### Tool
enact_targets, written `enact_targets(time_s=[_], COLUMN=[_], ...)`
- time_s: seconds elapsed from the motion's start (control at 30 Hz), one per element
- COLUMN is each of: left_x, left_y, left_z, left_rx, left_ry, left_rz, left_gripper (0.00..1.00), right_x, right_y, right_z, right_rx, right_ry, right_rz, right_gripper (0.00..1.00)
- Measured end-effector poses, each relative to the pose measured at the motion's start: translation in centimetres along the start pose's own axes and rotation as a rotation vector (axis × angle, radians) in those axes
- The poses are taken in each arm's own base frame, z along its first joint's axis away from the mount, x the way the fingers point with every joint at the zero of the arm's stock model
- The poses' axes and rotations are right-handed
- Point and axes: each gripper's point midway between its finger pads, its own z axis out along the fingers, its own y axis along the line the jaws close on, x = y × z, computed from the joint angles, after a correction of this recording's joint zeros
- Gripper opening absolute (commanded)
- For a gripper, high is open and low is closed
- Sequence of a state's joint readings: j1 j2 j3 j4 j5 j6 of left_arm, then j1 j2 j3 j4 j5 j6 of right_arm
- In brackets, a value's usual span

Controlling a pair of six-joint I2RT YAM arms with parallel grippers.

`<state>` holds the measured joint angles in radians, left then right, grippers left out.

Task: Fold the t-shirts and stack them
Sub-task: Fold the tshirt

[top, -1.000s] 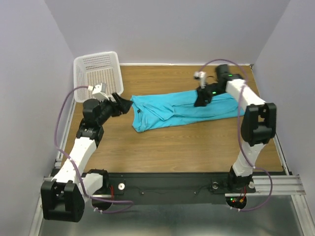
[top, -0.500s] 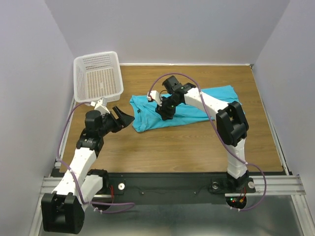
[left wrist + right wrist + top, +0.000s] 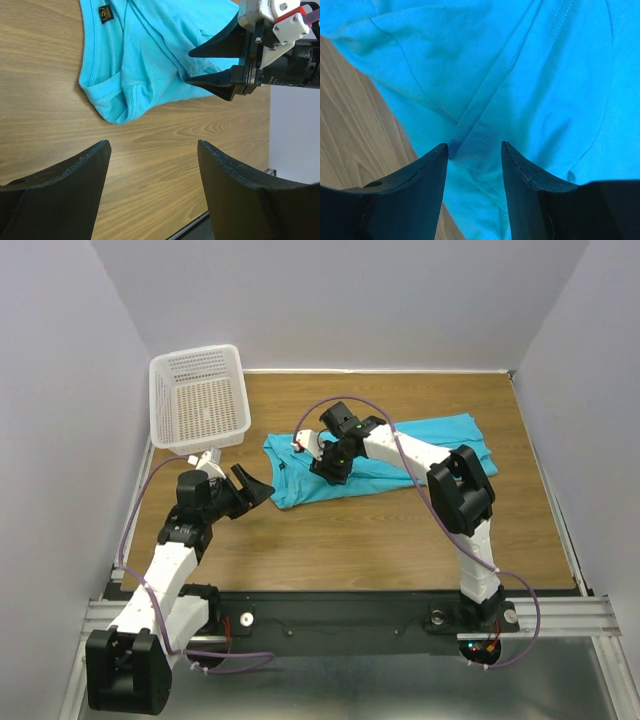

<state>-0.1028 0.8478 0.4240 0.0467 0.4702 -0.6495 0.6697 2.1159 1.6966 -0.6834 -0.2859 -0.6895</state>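
Swinging over from hem side, right pincer (image 3: 328, 464) now half-open above crease in turquoise t-shirt (image 3: 295, 485) lying on surface (image 3: 350, 540) beneath it; nothing gripped. Left pincer (image 3: 152, 145) wide, empty, t-shirt just ahead. Fold grab likely next.

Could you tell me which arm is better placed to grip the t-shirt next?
Right, probably: the right end effector, open, hangs directly over the t-shirt; the left end effector, also open, is over bare table beside the collar end.
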Motion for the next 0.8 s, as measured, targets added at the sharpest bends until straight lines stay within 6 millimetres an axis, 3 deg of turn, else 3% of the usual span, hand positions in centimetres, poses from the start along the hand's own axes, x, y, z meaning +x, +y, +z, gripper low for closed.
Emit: enact_targets(time_s=[0.1, 0.2, 0.23, 0.43, 0.67, 0.8], left_x=[0.2, 0.2, 0.2, 0.3, 0.3, 0.3], left_y=[0.2, 0.1, 0.1, -0.1, -0.2, -0.2], left_z=[0.0, 0.0, 0.0, 0.0, 0.0, 0.0], left_rx=[-0.003, 0.001, 0.002, 0.009, 0.017, 0.017], left_ry=[0.005, 0.006, 0.007, 0.009, 0.011, 0.011], left_rz=[-0.006, -0.005, -0.006, -0.005, -0.003, -0.003], left_gripper=[0.81, 0.81, 0.81, 0.81, 0.81, 0.81], right_x=[-0.1, -0.1, 0.0, 0.3, 0.2, -1.2], right_y=[0.2, 0.4, 0.4, 0.3, -0.3, -2.1], right_z=[0.3, 0.8, 0.9, 1.1, 0.8, -0.4], right_rx=[0.007, 0.008, 0.007, 0.019, 0.052, 0.124], right_ry=[0.006, 0.014, 0.017, 0.031, 0.039, 0.023], right_rz=[0.004, 0.01, 0.011, 0.034, 0.055, 0.056], right_gripper=[0.46, 0.34, 0.26, 0.08, 0.01, 0.01])
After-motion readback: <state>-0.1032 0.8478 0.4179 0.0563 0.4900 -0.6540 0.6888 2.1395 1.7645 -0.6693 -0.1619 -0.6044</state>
